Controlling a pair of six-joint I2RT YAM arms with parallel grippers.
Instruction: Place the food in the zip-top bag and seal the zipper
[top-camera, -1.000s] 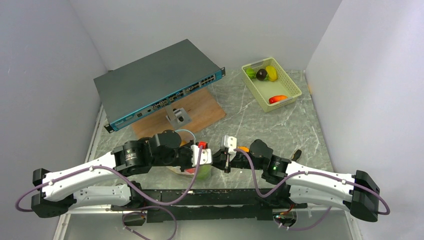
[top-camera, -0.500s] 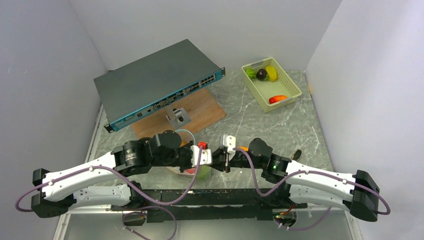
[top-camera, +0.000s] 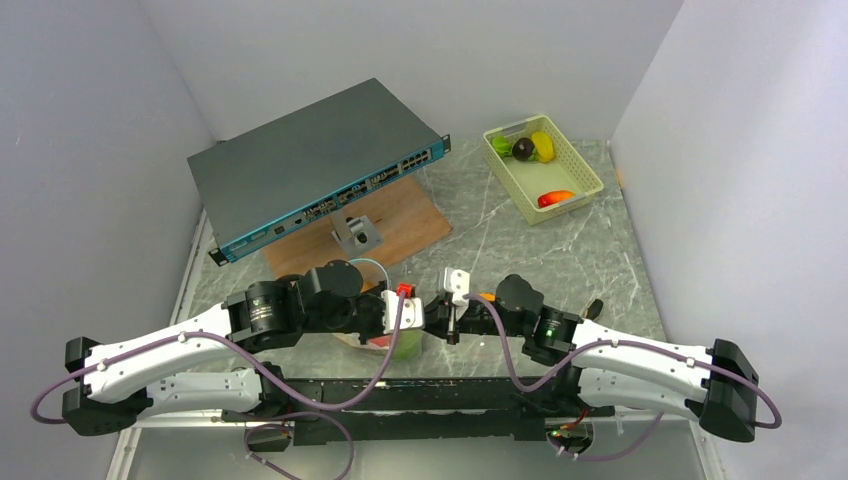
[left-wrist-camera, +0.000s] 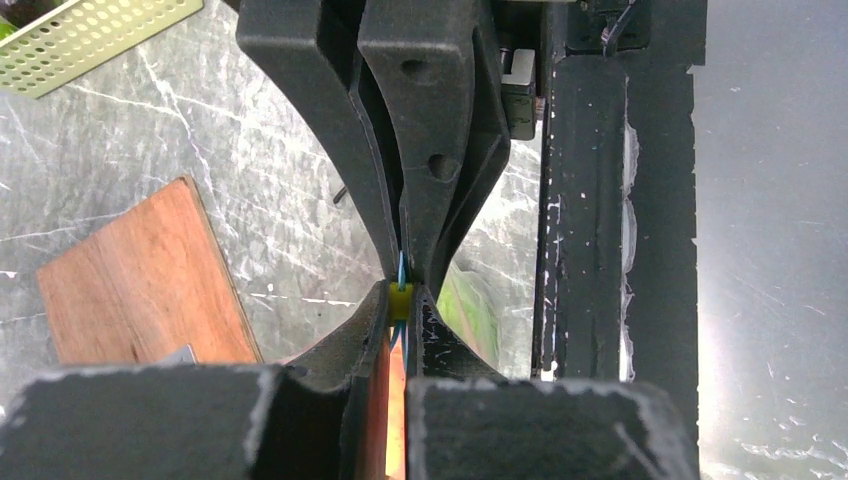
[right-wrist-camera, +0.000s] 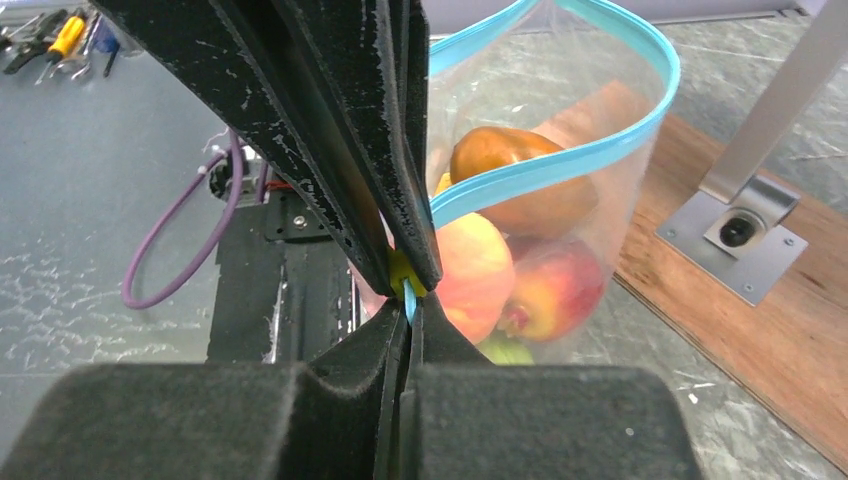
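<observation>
Left hand (left-wrist-camera: 400, 310) is pinched tight on the narrow teal-blue zipper (right-wrist-camera: 560, 160) of the clear, thin plastic zip-top bag (right-wrist-camera: 625, 215). The right hand (right-wrist-camera: 408, 305) is clamped just as tight on the same strip, and its fingertips meet the left hand's from the opposite side. Past that pinch the zipper's two sides bow apart in a loop, so the bag's mouth gapes there.

The bag stands on the grey veined stone table (top-camera: 560, 260), directly under both hands. Far behind the bag and to its left lies a flat grey metal network switch (top-camera: 310, 165) with a blue front. A brown wooden board (top-camera: 405, 225) lies between the switch and the bag, and a small silver metal bracket (top-camera: 355, 235) stands on the board. Well behind the bag to the right sits a pale green lattice plastic basket (top-camera: 590, 190) with a few toy fruits in it.

Inside the bag is the glossy toy food (right-wrist-camera: 480, 270): an orange-pink peach, a golden-brown fruit, a red-and-yellow apple (right-wrist-camera: 560, 290) and something green at the bottom. Between the four fingertips sits a tiny yellow piece (left-wrist-camera: 400, 298), possibly the zipper's slider.
</observation>
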